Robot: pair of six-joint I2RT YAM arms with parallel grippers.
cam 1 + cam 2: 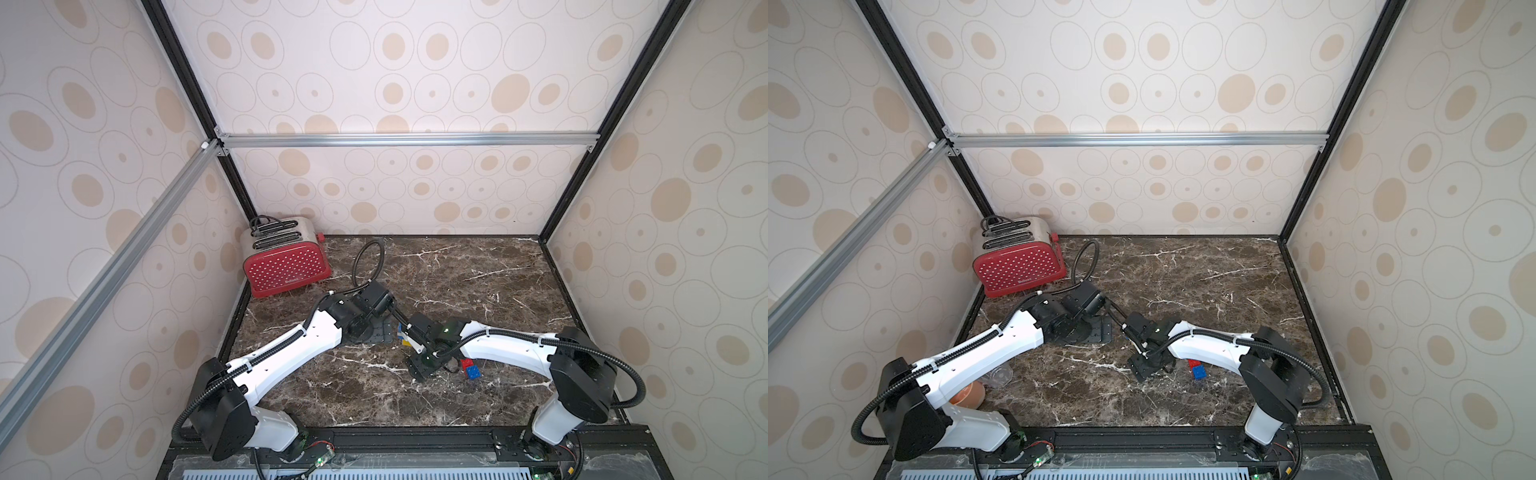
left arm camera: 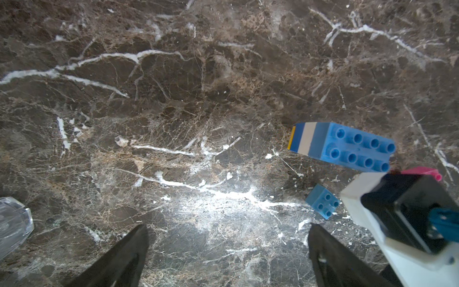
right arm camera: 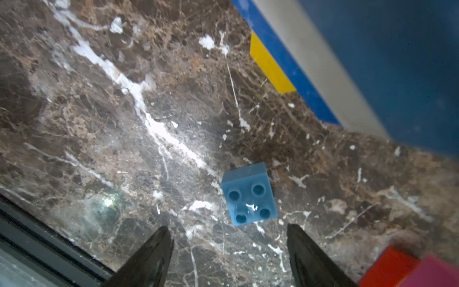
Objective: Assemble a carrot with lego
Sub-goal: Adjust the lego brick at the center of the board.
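Note:
A partial carrot (image 2: 342, 146) appears to stand upright on the marble: yellow brick at the base, then blue, white, blue and a light blue 2x4 with its studs up. It fills one corner of the right wrist view as the stack (image 3: 323, 62). A small light blue brick (image 3: 249, 193) lies studs up just ahead of my right gripper (image 3: 229, 238), which is open and empty. Red (image 3: 387, 268) and pink (image 3: 434, 273) bricks lie beside that gripper. My left gripper (image 2: 227, 238) is open over bare marble, with the small brick (image 2: 323, 201) off to one side.
A red toaster (image 1: 286, 262) stands at the back left. A clear cup (image 1: 1000, 376) and an orange bowl (image 1: 969, 395) sit under the left arm. A red brick (image 1: 465, 363) and a blue brick (image 1: 473, 372) lie by the right arm. The black front rail (image 3: 37, 236) is near.

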